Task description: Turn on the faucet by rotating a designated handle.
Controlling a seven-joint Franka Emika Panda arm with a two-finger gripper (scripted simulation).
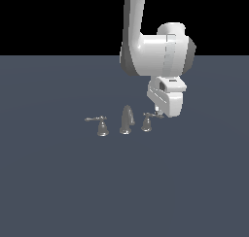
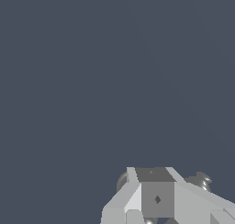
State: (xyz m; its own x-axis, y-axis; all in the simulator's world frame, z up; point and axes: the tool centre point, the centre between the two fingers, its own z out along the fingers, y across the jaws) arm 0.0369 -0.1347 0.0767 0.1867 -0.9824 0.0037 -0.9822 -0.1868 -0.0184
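Observation:
The faucet (image 1: 127, 119) is a small shiny grey set on the dark floor, its tapering spout standing in the middle. The handle (image 1: 147, 122) stands at the exterior view's right of the spout, with its thin lever reaching rightward. My gripper (image 1: 156, 111) hangs at the lever's tip, touching it or nearly so, and its fingers look pressed together with nothing held. In the wrist view the gripper (image 2: 155, 177) blocks most of the faucet. Only rounded bits of shiny faucet metal (image 2: 202, 180) peek out beside the fingers.
The twin handle (image 1: 101, 125), lever pointing leftward, stands at the exterior view's left of the spout. The white arm (image 1: 155, 54) rises above the handle. A flat dark grey floor (image 1: 58, 182) surrounds the set.

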